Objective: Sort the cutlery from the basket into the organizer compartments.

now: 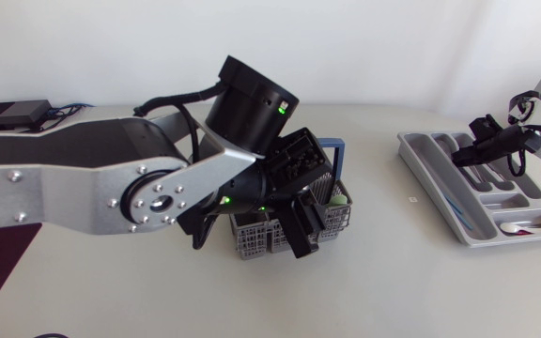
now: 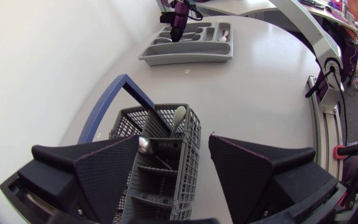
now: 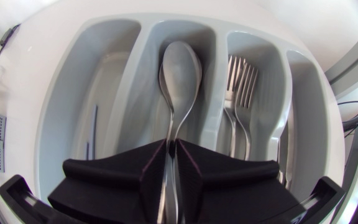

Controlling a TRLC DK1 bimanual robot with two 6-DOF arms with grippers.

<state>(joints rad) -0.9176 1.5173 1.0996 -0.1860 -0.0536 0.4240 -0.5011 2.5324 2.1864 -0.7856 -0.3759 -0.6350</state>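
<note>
Left pincer [image 2: 176, 149] hangs wide open over the basket [image 2: 194, 165], holding nothing. The right pincer [image 3: 171, 149] is clamped on the held spoon [image 3: 180, 71] in the organizer [image 3: 145, 62]. That spoon lies lengthwise along its compartment, bowl ahead of the pincer, with forks [image 3: 241, 81] in the next slot. 2 upright spoons stand in the basket just ahead of the left pincer, the nearer arm.

table [image 1: 393, 272]: pale off-white, matte | far left corner: flat black box [image 1: 12, 115] (a cable [image 1: 64, 111] trails from it) | middle-right: small pale tag [image 1: 411, 199] on the surface | light: even, shadows soft and short
</note>
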